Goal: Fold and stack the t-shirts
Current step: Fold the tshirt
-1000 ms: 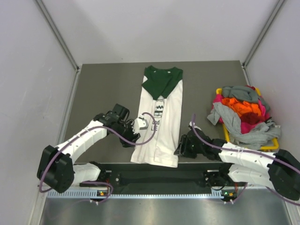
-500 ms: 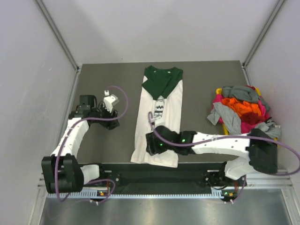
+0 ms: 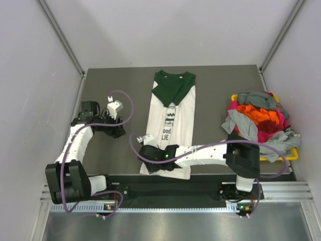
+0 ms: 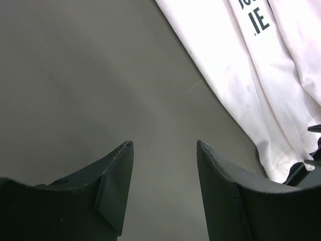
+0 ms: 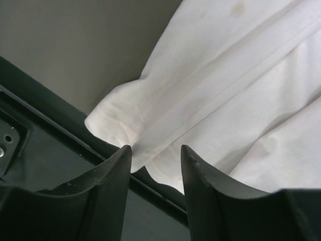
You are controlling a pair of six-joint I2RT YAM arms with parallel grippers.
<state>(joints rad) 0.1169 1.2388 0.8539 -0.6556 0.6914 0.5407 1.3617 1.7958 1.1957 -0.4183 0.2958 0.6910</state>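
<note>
**Item under work.** The white cloth t-shirt with dark green neck part and black lettering point(image 3: 181, 125) lies flat in the middle of the grey worktop point(image 3: 115, 85). Its neck points to the far side. Both long sides are turned inward, so it forms a narrow strip.

**Right hand** point(image 5: 155, 148). It is reaching across to the near-left hem corner of the white shirt. The fingers stand apart with the hem corner at the gap and are not clamped on it. The dark rail point(image 5: 50, 150) at the near edge shows just below the cloth.

**Left hand** point(image 4: 163, 145). It is over bare worktop, well apart from the shirt's left edge. The fingers are apart and nothing is between them.

**Remaining stock.** A heap of grey, orange, red and pink t-shirts point(image 3: 253, 118) sits unfolded in the yellow plastic bin point(image 3: 293, 156) at the right.

**Progress, as judged.**
- The task is at an early stage.
- The lengthwise folds on the first shirt look done.
- The crosswise fold, hem toward neck, looks not yet made.
- No stack of folded shirts is to be seen.
- The whole heap in the bin remains to be folded.
</note>
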